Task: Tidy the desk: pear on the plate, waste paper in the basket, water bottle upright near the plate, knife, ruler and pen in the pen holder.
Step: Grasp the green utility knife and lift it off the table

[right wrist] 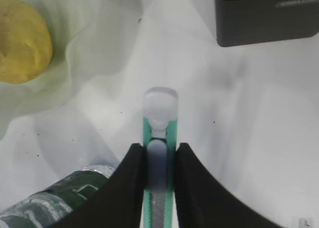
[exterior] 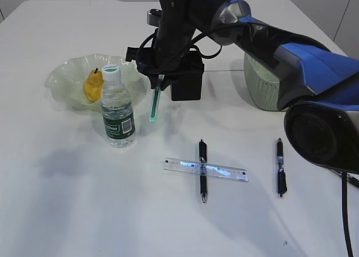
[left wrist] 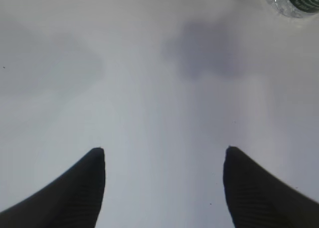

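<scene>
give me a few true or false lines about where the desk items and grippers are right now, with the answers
1. The pear lies on the plate. True.
2. The water bottle lies on its side. False: it stands upright, beside the plate.
3. The right gripper is shut on the knife. True.
4. The ruler is in the pen holder. False: it lies on the table across a pen.
5. The left gripper holds a pen. False: it is open and empty over bare table.
</scene>
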